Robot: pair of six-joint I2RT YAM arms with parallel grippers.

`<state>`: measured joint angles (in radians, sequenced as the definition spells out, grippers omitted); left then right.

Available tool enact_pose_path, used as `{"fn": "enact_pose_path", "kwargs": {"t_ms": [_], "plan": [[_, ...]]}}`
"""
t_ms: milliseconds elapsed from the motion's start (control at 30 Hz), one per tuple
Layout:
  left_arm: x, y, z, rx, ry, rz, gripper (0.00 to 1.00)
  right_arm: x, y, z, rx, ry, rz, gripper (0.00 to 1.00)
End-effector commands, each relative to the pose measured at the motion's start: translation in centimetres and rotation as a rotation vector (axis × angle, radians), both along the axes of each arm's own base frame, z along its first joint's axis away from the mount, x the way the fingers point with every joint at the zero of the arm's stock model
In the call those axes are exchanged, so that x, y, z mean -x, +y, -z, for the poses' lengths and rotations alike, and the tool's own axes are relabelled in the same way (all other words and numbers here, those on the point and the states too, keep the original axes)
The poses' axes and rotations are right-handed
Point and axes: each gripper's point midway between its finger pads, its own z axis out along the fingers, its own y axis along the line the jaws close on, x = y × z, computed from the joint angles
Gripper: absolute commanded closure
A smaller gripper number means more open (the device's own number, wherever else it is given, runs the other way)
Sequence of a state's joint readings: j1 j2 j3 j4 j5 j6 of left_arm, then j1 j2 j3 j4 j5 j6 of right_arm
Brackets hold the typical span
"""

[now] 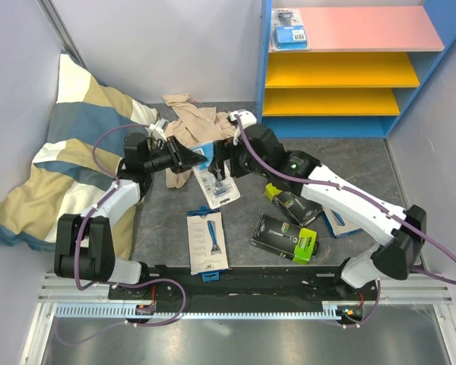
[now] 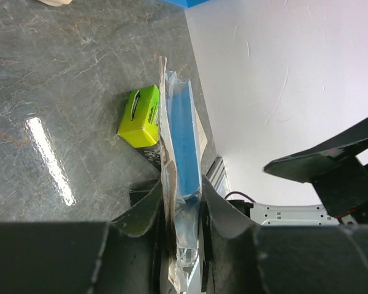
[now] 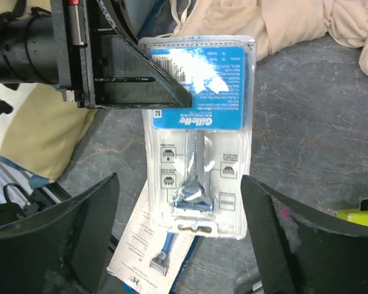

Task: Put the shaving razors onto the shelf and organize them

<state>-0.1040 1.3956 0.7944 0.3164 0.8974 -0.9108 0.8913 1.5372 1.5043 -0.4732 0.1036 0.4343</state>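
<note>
- Both hands meet over the middle of the table (image 1: 349, 163). The left hand (image 2: 183, 199) is clamped on the held blister pack (image 3: 199, 153), pinching it by its printed card end. The pack hangs clear of the table, edge-on to the left wrist camera.
- The right hand (image 3: 179, 184) stands wide apart — one finger on each side of that pack, touching neither edge.
- The shelf (image 1: 264, 46) stands at the far right, blue-framed, with a pink board on top and two yellow boards below.
- A striped pillow (image 1: 68, 152) in blue, tan and white slumps against the left wall.
- A beige cloth (image 1: 194, 125) lies crumpled on the table, just beyond the two hands.
- The black box (image 1: 285, 237) lies flat near the right arm, its lime-green end pointing right.
- The second black box (image 1: 292, 205) lies just beyond it, partly under the right forearm, its lime end pointing far-left.
- The white-blue box (image 1: 207, 242) lies flat near the front edge, picture side up, directly below the held pack.
- The second white-blue box (image 1: 334, 223) is mostly hidden under the right forearm — only a corner shows.
- The shelved blister pack (image 1: 290, 29) lies at the left end of the pink board.
</note>
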Motion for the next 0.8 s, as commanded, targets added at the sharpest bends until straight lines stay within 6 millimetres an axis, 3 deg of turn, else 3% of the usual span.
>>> {"fn": "enact_pose_path", "kwargs": {"t_ms": [0, 33, 67, 233, 467, 600, 767], "plan": [[-0.9, -0.3, -2.6, 0.014, -0.106, 0.055, 0.89, -0.3, -2.8, -2.1, -0.101, -0.005, 0.047, 0.10], [-0.8, -0.5, -3.0, 0.019, -0.124, 0.073, 0.89, -0.2, -3.3, -1.1, -0.117, 0.026, 0.045, 0.10], [-1.0, -0.5, -3.5, 0.023, -0.139, 0.083, 0.89, -0.7, -4.8, -1.7, -0.152, 0.023, 0.064, 0.08], [-0.8, -1.1, -5.5, 0.067, -0.195, 0.151, 0.88, 0.2, -6.9, 0.4, -0.304, 0.112, -0.030, 0.04], [-0.2, -1.7, -8.2, 0.202, -0.258, 0.196, 0.88, 2.7, -5.7, 1.9, -0.422, 0.168, -0.165, 0.05], [0.0, -2.0, -8.5, 0.246, -0.253, 0.199, 0.88, 3.4, -5.2, 1.6, -0.507, 0.167, -0.198, 0.07], [-0.2, -2.5, -8.4, 0.269, -0.233, 0.205, 0.88, 3.5, -5.2, 1.8, -0.533, 0.159, -0.207, 0.17]]}}
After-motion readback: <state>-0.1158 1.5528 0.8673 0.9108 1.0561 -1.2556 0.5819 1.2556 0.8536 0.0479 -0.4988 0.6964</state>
